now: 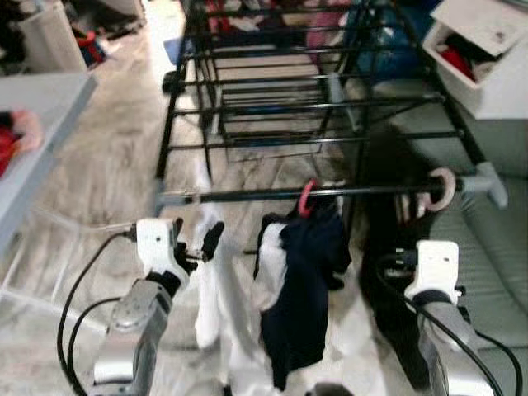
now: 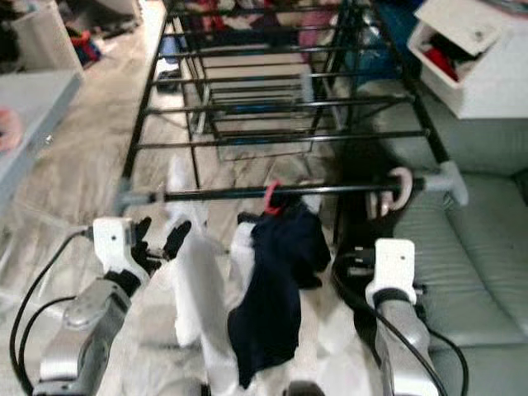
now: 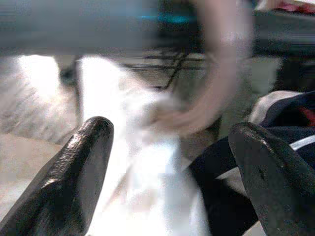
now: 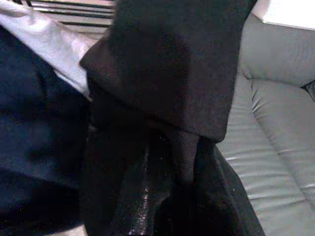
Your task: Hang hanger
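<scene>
- Hanger with the white garment (image 1: 216,297) hangs just below the near black rail (image 1: 247,196) of the drying rack (image 1: 272,107), at about 7 o'clock from the red hook (image 1: 307,198) of the dark blue garment (image 1: 307,289); whether its own hook already rests on the rail cannot be told, since the pale curved hook (image 3: 216,83) in the left wrist view is blurred.
- Handling, as a judgement: the load looks light, the cloth soft and floppy, so it will swing and slide; the stiff hook or neck is the sound place to take hold, not the fabric.
- Left gripper (image 1: 198,245) is raised at 9 o'clock from the white garment's top, just beside it, its forearm angled up toward the rail; its two black fingers (image 3: 74,172) stand wide apart with the white cloth and the pale hook between them, clamped on nothing.
- Right gripper (image 4: 162,162) is pushed up into a black garment (image 1: 388,247) hanging at 3 o'clock from the dark blue one, under a pale ring hook (image 1: 441,188); the cloth hides its fingers, so their state cannot be told.
- Grey sofa (image 1: 495,247) lies at 3 o'clock of the right arm.
</scene>
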You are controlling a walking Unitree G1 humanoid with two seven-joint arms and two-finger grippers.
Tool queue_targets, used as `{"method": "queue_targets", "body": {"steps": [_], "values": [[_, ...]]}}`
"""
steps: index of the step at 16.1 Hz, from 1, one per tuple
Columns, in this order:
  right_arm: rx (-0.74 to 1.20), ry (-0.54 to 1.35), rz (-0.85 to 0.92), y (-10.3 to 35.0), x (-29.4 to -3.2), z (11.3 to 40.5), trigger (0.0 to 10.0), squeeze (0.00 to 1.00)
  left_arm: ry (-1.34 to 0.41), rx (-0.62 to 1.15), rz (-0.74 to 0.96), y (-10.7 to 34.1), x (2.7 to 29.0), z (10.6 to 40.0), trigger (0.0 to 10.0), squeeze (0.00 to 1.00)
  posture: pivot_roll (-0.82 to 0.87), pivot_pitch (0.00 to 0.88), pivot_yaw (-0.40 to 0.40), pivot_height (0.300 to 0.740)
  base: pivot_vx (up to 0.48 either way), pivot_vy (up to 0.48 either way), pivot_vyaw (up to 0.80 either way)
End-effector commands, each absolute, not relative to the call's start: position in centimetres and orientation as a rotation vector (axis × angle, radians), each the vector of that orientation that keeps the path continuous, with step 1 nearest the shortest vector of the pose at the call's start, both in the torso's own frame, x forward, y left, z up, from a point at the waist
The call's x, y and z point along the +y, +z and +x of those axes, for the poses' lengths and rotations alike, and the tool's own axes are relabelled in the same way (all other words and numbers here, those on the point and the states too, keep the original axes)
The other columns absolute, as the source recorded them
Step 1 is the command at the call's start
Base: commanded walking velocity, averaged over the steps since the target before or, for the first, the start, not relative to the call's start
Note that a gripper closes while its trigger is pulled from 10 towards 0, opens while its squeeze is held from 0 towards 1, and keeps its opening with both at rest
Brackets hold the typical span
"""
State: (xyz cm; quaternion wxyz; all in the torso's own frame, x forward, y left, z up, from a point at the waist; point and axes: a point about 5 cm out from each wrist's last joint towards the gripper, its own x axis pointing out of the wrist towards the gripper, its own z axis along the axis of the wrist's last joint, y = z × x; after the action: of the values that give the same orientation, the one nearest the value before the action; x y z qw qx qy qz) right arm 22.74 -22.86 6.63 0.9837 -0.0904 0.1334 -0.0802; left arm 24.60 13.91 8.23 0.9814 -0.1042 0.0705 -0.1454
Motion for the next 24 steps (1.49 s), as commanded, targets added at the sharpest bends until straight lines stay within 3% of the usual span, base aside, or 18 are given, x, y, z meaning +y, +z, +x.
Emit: {"method": "queue_targets", "body": {"steps": [1, 6, 11, 18, 22, 23, 24], "values": [[0.244, -0.148, -0.182, 7.3, -22.9, 23.1, 10.0, 0.00, -0.299, 0.145, -0.218, 8.3, 13.5, 24.4, 10.0, 0.00, -0.07, 0.000, 0.044, 0.740, 0.000, 0.000, 0.00], [0.293, -0.110, -0.169, 7.4, -23.1, 24.9, 10.0, 0.00, -0.301, 0.151, -0.219, 8.3, 13.5, 24.5, 10.0, 0.00, -0.07, 0.000, 0.044, 0.740, 0.000, 0.000, 0.00], [0.391, -0.190, -0.148, 7.4, -25.3, 27.3, 10.0, 0.00, -0.306, 0.169, -0.219, 8.1, 13.3, 23.9, 10.0, 0.00, -0.05, 0.000, 0.038, 0.740, 0.000, 0.000, 0.00], [0.638, -0.106, -0.121, 3.1, -24.6, 24.0, 10.0, 0.00, -0.298, 0.201, -0.208, 7.6, 13.5, 23.9, 10.0, 0.00, -0.06, 0.000, 0.038, 0.740, 0.000, 0.000, 0.00], [0.642, -0.117, -0.125, 3.0, -24.6, 23.5, 10.0, 0.00, -0.286, 0.215, -0.220, 7.4, 13.5, 23.7, 10.0, 0.00, -0.06, 0.000, 0.042, 0.740, 0.000, 0.000, 0.00], [0.603, -0.137, -0.133, 3.4, -24.9, 23.6, 10.0, 1.00, -0.274, 0.223, -0.231, 7.3, 13.5, 23.6, 10.0, 0.00, -0.06, 0.000, 0.042, 0.740, 0.000, 0.000, 0.00], [0.577, -0.154, -0.143, 3.8, -25.1, 23.7, 10.0, 1.00, -0.268, 0.224, -0.234, 7.3, 13.5, 23.6, 10.0, 0.00, -0.06, 0.000, 0.042, 0.740, 0.000, 0.000, 0.00]]}}
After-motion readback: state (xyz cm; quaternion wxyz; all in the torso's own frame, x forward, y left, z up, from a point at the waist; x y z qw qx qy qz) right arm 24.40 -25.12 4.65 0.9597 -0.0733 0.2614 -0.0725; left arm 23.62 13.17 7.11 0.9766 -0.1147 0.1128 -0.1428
